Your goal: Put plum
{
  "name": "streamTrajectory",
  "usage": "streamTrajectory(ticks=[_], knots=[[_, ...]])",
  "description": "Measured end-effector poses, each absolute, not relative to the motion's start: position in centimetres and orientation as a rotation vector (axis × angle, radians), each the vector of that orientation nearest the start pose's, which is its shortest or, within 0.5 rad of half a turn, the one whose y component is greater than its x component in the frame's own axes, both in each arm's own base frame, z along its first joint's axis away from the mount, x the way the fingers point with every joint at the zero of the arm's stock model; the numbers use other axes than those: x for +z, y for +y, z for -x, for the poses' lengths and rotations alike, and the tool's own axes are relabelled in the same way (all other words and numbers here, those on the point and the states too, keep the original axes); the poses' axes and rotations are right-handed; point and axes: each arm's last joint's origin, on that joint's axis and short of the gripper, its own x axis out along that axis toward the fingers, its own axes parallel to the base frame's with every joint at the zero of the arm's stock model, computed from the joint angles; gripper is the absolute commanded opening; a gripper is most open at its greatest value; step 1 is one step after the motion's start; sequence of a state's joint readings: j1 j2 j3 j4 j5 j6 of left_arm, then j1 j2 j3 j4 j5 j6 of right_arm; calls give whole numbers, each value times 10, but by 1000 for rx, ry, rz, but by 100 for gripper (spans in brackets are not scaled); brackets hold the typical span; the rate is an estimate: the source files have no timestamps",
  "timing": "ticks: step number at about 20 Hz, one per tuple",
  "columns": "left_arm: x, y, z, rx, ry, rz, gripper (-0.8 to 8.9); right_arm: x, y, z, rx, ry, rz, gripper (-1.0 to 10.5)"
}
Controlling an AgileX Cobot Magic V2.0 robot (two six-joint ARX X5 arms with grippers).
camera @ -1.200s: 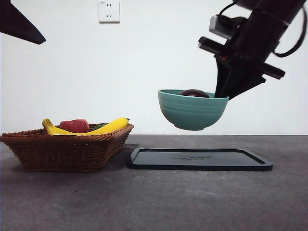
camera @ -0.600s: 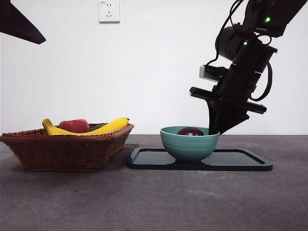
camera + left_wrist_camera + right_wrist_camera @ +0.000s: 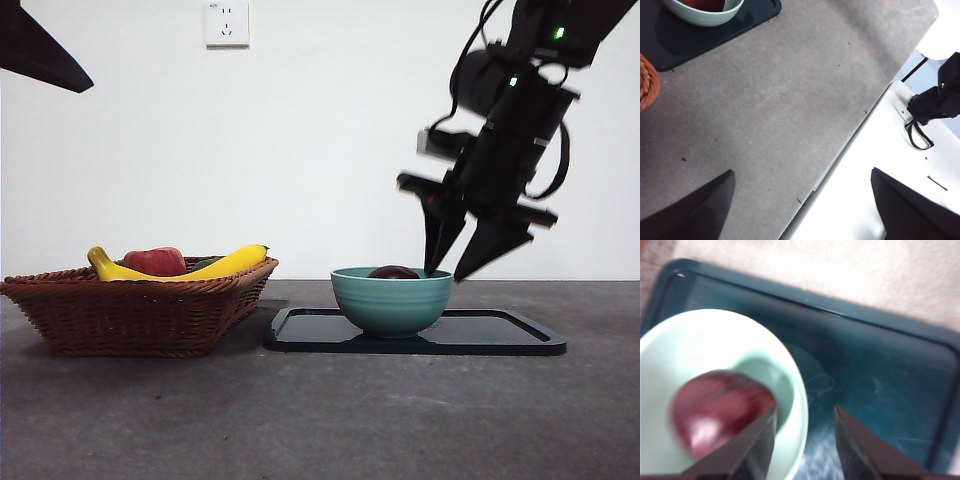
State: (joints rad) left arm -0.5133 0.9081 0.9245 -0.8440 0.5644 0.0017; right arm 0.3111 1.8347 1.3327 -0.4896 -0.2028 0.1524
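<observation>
**Plum sits in the bowl on the tray; right fingers spread at the rim**

I see the grey bench point(image 3: 320, 420) carrying a wicker basket point(image 3: 140, 310) with a banana point(image 3: 215, 266) and a red apple-like fruit point(image 3: 155, 261). Beside it lies a dark tray point(image 3: 500, 335). A teal bowl point(image 3: 392, 300) stands on that tray, and the plum point(image 3: 717, 410) rests inside the bowl. My right gripper point(image 3: 458, 272) hangs over the bowl's rim, its fingers point(image 3: 750, 450) parted, one inside the bowl and one outside. My left gripper point(image 3: 800, 210) waits well apart over bare bench, fingers spread and holding nothing.
</observation>
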Motion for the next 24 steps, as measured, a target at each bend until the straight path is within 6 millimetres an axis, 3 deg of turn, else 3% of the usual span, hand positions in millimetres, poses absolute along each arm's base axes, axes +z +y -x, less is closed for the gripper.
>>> streamTrajectory(ticks=[4, 8, 13, 17, 24], knots=[[308, -94, -135, -1014, 865, 21, 436, 284, 111, -333, 405, 865, -72, 185], [308, -94, -135, -1015, 864, 21, 436, 339, 97, -281, 426, 795, -64, 185], [308, -94, -135, -1015, 864, 21, 436, 373, 80, -225, 446, 764, -49, 185], [308, -94, -135, -1014, 864, 21, 436, 372, 74, -183, 525, 715, -55, 185], [308, -94, -135, -1015, 864, 21, 436, 328, 60, -123, 609, 734, -82, 185]])
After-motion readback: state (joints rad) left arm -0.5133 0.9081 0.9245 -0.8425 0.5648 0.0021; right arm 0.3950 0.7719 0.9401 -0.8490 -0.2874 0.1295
